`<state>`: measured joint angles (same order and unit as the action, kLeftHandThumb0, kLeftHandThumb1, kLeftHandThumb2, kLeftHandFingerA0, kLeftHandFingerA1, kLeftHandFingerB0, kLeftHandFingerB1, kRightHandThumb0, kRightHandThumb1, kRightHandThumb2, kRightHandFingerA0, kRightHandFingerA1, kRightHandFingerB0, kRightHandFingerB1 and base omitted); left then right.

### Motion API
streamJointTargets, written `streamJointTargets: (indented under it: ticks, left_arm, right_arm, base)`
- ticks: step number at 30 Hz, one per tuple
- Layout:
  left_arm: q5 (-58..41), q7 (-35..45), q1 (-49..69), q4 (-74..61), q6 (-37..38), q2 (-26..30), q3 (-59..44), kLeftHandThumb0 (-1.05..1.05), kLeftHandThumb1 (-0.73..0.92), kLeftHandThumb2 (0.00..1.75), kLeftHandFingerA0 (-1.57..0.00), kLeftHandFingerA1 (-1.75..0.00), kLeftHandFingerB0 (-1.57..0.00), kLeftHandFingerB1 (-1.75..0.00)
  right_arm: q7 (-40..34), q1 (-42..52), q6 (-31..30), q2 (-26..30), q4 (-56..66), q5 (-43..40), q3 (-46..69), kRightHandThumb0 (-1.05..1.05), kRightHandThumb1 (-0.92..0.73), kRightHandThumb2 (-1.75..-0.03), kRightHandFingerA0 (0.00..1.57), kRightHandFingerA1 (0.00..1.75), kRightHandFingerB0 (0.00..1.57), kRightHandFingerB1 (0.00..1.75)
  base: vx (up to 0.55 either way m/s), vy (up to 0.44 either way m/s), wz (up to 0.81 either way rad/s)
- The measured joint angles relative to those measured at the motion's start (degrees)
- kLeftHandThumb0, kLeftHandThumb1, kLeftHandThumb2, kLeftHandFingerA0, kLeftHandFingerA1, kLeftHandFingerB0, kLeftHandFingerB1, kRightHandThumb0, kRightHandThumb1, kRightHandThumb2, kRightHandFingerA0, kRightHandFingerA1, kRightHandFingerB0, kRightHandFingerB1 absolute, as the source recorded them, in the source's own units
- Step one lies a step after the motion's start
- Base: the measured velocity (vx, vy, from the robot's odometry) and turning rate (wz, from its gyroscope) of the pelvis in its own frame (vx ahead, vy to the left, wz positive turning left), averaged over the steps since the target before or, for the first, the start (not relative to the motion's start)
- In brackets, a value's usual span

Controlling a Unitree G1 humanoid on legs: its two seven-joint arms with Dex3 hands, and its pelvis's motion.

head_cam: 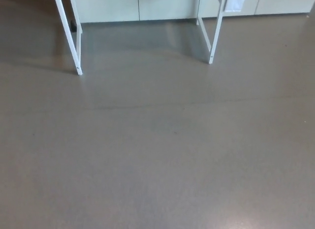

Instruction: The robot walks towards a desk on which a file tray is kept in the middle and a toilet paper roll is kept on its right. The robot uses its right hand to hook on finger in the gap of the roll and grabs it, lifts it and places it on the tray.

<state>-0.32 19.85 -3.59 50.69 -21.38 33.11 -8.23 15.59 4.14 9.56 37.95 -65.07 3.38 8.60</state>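
Mostly the head view took in floor (162, 155), a plain grey-brown surface filling nearly the whole frame, with a faint dark line running across it from left to right a little above the middle and a pale sheen in the bottom right corner. At the top stood the white legs of the desk: the left leg (69, 34) slanted down to a foot near the left side, with a second bar close behind it, and the right leg (215, 32) slanted down to a foot right of centre, likewise with a bar behind it meeting the floor further back. Soft shadows lay on the floor under and to the left of the frame. Behind the legs ran a row of pale cabinets (147, 5) along the top edge, meeting the floor in a straight line. The desk top lay above the frame, so neither the tray nor the roll could be seen, and their places could not be told. Neither hand showed, so nothing could be said of the fingers of either.
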Motion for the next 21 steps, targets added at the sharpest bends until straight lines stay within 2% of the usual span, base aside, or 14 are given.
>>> streamJointTargets:
  ticks: [3, 4, 5, 6, 10, 11, 12, 13, 14, 16, 17, 20, 21]
  left_arm:
    - [0.0, -0.01, -0.48, 0.82, -0.01, 0.11, 0.09, -1.05, 0.75, 1.23, -0.1, -0.72, -0.12, -0.66]
    - [-0.01, 0.01, -0.46, 0.63, -0.01, 0.21, 0.09, -1.05, 0.75, 1.23, -0.05, -0.71, -0.14, -0.66]
    - [-0.01, 0.01, -0.45, 0.49, -0.01, 0.33, 0.08, -1.05, 0.75, 1.23, -0.04, -0.71, -0.16, -0.66]
    - [-0.01, -0.02, -0.44, 0.46, -0.01, 0.26, 0.15, -1.05, 0.76, 1.24, -0.1, -0.73, -0.13, -0.67]
    - [-0.03, 0.12, -0.85, 0.11, 0.04, 0.04, 0.48, -1.05, 0.77, 1.24, -0.11, -0.73, -0.16, -0.68]
    - [0.01, 0.13, -0.85, -0.05, 0.04, 0.05, 0.68, -1.04, 0.92, 0.77, -0.11, -0.84, -0.08, -0.71]
    - [0.04, 0.14, -0.89, -0.22, 0.04, 0.14, 0.8, -1.04, 0.92, 0.77, -0.11, -0.84, -0.08, -0.71]
    - [0.06, 0.15, -0.91, -0.21, 0.05, 0.24, 0.94, -0.55, 0.49, 1.18, -0.05, -0.64, -0.01, -0.59]
    - [0.06, 0.14, -1.04, -0.02, 0.05, 0.26, 0.95, -1.05, 0.75, 1.23, -0.09, -0.72, -0.13, -0.67]
    - [-0.05, 0.11, -1.21, 0.11, 0.04, 0.26, 0.61, -1.05, 0.75, 1.23, -0.09, -0.72, -0.13, -0.67]
    - [-0.09, 0.11, -1.31, 0.2, 0.03, 0.27, 0.43, -1.05, 0.76, 1.23, -0.13, -0.73, -0.14, -0.67]
    - [-0.09, 0.16, -1.76, 0.68, 0.02, 0.35, 0.38, -1.05, 0.75, 1.22, -0.1, -0.72, -0.14, -0.67]
    - [-0.1, 0.16, -1.98, 0.76, 0.02, 0.44, 0.37, -0.54, 0.5, 1.18, -0.07, -0.64, 0.0, -0.59]
  right_arm:
    - [0.0, 0.39, 0.01, -0.07, 0.23, 0.0, 0.07, -0.79, -0.65, -1.01, 0.13, 0.51, 0.03, 0.19]
    - [0.01, 0.42, 0.01, -0.07, 0.21, -0.01, 0.11, -0.84, -0.67, -1.02, 0.18, 0.52, 0.08, 0.16]
    - [0.01, 0.48, 0.0, -0.07, 0.19, 0.0, 0.12, -0.77, -0.83, -0.65, 0.26, 0.42, 0.04, 0.23]
    - [-0.12, 0.42, -0.16, -0.3, 0.11, 0.04, 0.08, -0.79, -0.65, -1.01, 0.16, 0.53, 0.06, 0.19]
    - [-0.26, 0.41, -0.02, -0.61, 0.22, -0.26, 1.07, -0.77, -0.65, -1.0, 0.13, 0.51, 0.03, 0.2]
    - [-0.21, 0.42, -0.07, -0.63, 0.34, -0.48, 1.41, -0.76, -0.66, -1.0, 0.14, 0.52, 0.03, 0.2]
    - [-0.16, 0.42, -0.1, -0.7, 0.43, -0.68, 1.64, -0.76, -0.66, -1.0, 0.14, 0.52, 0.03, 0.2]
    - [-0.11, 0.51, -0.1, -0.81, 0.69, -0.87, 1.82, -0.83, -0.69, -1.05, 0.17, 0.52, 0.05, 0.15]
    - [-0.15, 0.6, -0.11, -0.82, 0.85, -0.87, 1.67, -0.77, -0.83, -0.65, 0.21, 0.42, 0.02, 0.24]
    - [-0.21, 0.67, -0.03, -0.85, 0.88, -0.79, 1.37, -0.77, -0.83, -0.65, 0.21, 0.42, 0.02, 0.24]
    - [-0.24, 0.77, -0.02, -0.86, 0.81, -0.8, 1.37, -0.76, -0.63, -1.01, 0.16, 0.52, 0.03, 0.26]
    - [-0.58, 0.85, -0.07, -1.15, 0.06, -0.84, 1.37, -0.8, -0.66, -1.02, 0.16, 0.53, 0.07, 0.19]
    - [-0.64, 1.11, -0.07, -1.24, 0.34, -0.87, 1.39, -0.76, -0.61, -0.98, 0.16, 0.54, 0.04, 0.26]
  base:
    - [0.26, -0.121, 0.11]
    - [0.13, -0.204, 0.11]
    - [0.29, -0.237, 0.24]
    - [0.4, -0.305, -0.33]
    - [0.47, -0.076, 0.23]
    - [0.32, -0.098, 0.09]
    - [0.25, -0.074, -0.1]
    - [0.25, -0.035, 0.01]
    - [0.32, -0.004, -0.06]
    - [0.31, 0.03, -0.13]
    - [0.31, 0.059, -0.17]
    - [0.36, 0.116, -0.15]
    - [0.39, 0.262, -0.03]
